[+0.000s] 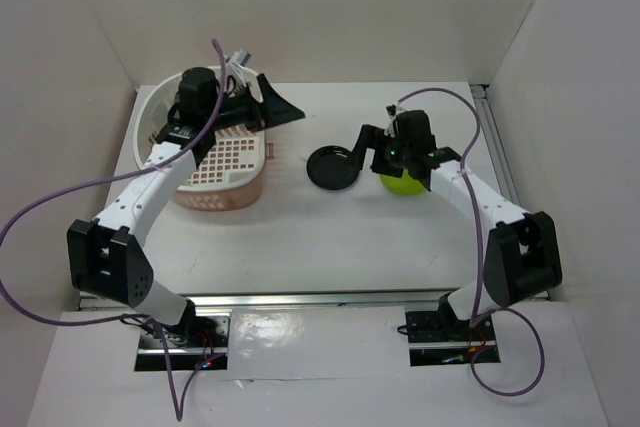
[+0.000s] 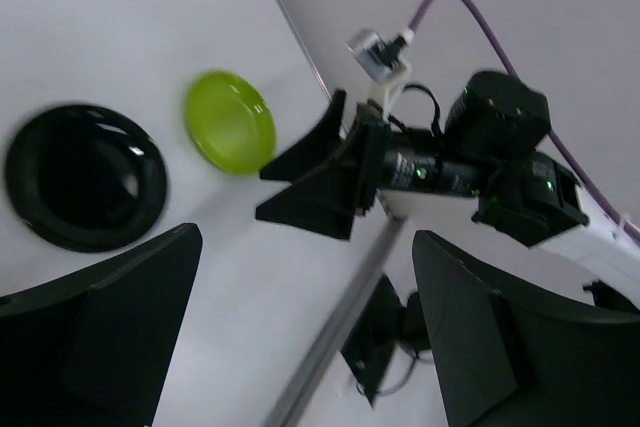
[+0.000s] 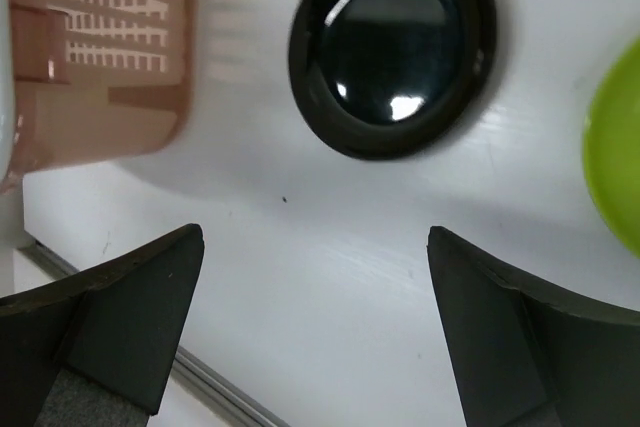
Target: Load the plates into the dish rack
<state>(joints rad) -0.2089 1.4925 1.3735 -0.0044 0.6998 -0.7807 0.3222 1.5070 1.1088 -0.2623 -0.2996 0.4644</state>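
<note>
Left claw (image 1: 280, 105): hanging wide open over the far right rim of the dish rack (image 1: 160, 117), gripping nothing.
Right claw (image 3: 320, 317): hovering wide open above the counter (image 1: 300, 237) near both loose plates, holding nothing.
Black plate (image 1: 333, 167): lying flat on the counter, just right of the rack and not touching it.
Lime green plate (image 2: 230, 134): sitting on the counter beside the black plate, partly hiding under the right arm in the top view.
Dish rack: standing at the counter's far left, its white basket resting on a pinkish-tan tray (image 3: 100, 97).

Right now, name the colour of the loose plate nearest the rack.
The plate is glossy black; right wrist view.
</note>
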